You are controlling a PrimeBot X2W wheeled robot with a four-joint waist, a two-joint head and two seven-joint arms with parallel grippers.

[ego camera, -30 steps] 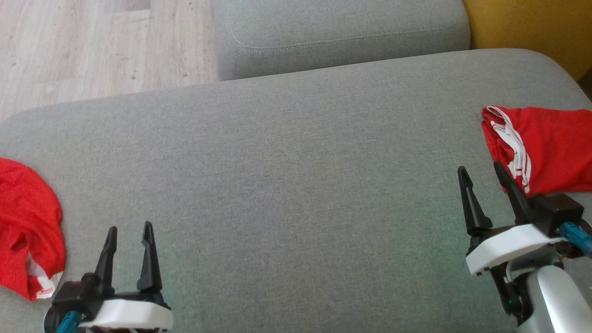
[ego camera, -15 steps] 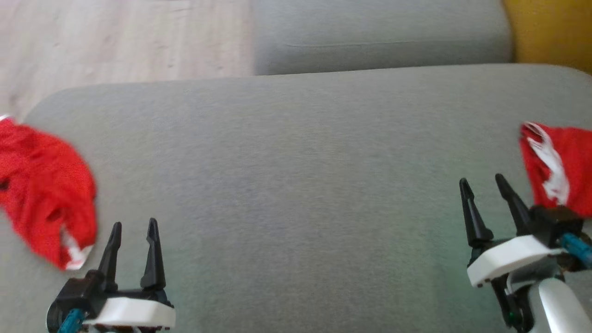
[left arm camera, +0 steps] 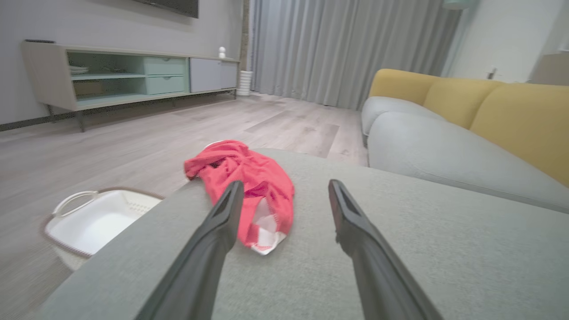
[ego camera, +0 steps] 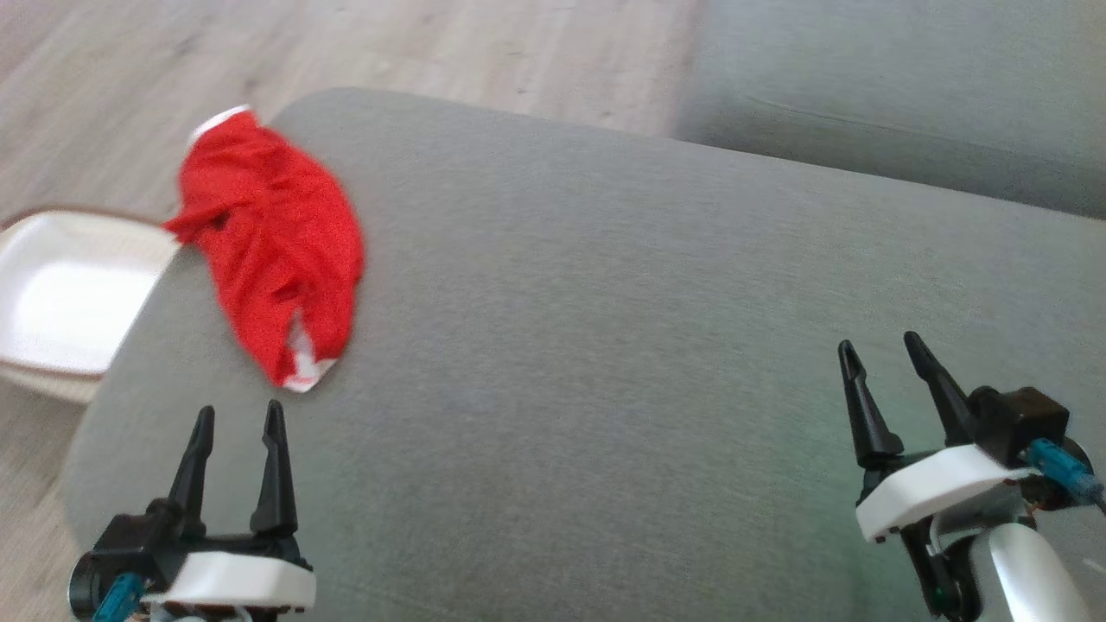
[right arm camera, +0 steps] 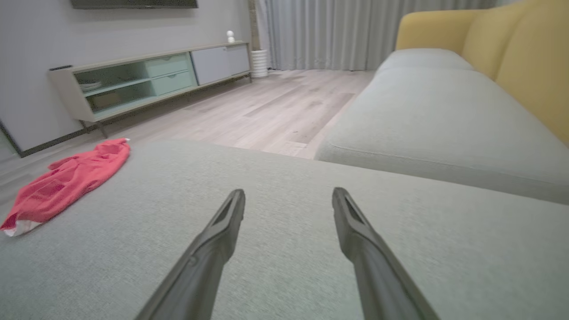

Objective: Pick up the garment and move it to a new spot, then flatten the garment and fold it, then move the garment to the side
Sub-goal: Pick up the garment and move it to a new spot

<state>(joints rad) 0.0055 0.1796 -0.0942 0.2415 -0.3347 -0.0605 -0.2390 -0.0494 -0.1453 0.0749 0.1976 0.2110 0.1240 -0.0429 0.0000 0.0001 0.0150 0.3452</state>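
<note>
A crumpled red garment point(ego camera: 272, 250) is lying at the far left end of the grey sofa cushion point(ego camera: 605, 345), near a white laundry basket point(ego camera: 60, 302) on the floor. The left gripper point(ego camera: 240, 408) and right gripper point(ego camera: 878, 341) are hovering wide open and empty at the near corners, both apart from the cloth.

The left end effector point(ego camera: 240, 408) has its two dark fingers spread apart and holds nothing. The right end effector point(ego camera: 878, 340) looks the same, empty too.
</note>
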